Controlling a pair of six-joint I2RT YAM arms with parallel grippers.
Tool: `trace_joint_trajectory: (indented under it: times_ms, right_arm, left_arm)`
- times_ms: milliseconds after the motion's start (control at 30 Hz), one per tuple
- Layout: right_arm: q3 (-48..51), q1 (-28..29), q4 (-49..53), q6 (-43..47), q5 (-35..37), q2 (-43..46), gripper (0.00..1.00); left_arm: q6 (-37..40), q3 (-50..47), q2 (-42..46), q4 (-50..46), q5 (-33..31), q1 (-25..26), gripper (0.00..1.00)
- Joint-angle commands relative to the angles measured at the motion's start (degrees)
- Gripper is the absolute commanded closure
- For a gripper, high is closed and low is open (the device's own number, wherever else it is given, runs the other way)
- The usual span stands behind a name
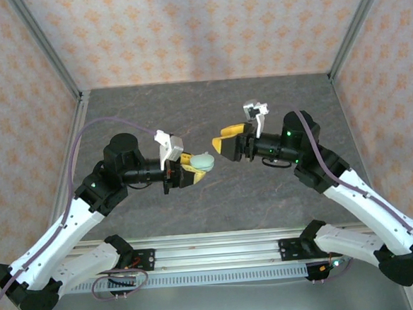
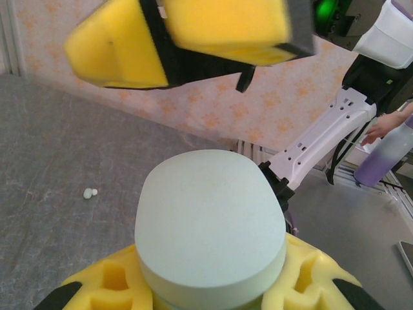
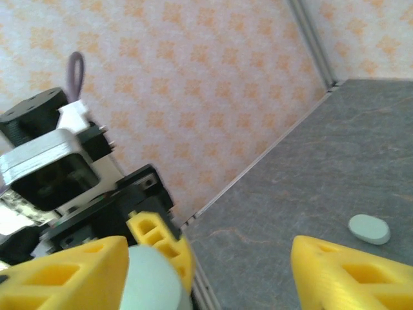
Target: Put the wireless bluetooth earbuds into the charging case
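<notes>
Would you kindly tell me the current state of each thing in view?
left gripper: shut on the mint case
mint case: closed, held above the table
right gripper: open, empty
earbud: loose on the table
second case: lying on the table

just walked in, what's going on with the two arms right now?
The left gripper is shut on a mint charging case and holds it up above the table. The right gripper faces it at close range with its jaws open and nothing in them. Tiny whitish earbuds lie on the table, not yet in the case. A second mint oval piece also lies on the table.
</notes>
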State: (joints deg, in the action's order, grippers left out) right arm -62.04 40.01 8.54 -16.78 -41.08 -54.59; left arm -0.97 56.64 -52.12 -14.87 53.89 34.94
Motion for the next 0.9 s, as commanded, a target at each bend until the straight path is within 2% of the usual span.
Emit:
trace_joint_trajectory:
  times_ms: [0, 133, 400, 500, 767, 867]
  right_arm:
    - [2.2, 0.0, -0.9, 2.7, -7.8, 1.9, 0.26]
    - [2.4, 1.9, 2.0, 7.0, -8.7, 2.4, 0.23]
    - [-2.1, 5.2, 11.2, 18.2, -5.2, -0.8, 0.21]
    - [-2.5, 5.3, 11.3, 19.5, -4.3, -1.6, 0.21]
    - [-4.1, 5.3, 10.1, 20.0, 3.9, -2.4, 0.22]
    - [-4.4, 5.3, 9.2, 20.0, 4.4, -2.5, 0.23]
  left_arm:
    - [0.8, 1.4, 0.6, -0.2, -0.1, 0.4, 1.00]
    - [0.1, 1.8, 0.1, 0.2, 0.5, 0.4, 1.00]
    - [-0.7, 2.4, -0.4, 0.5, 1.2, 0.4, 1.00]
    - [-0.9, 2.8, -0.6, 0.5, 1.3, 0.3, 1.00]
    - [-1.2, 3.1, -1.2, 0.4, 1.9, 0.3, 1.00]
    - [-1.4, 3.0, -1.1, 0.5, 2.1, 0.4, 1.00]
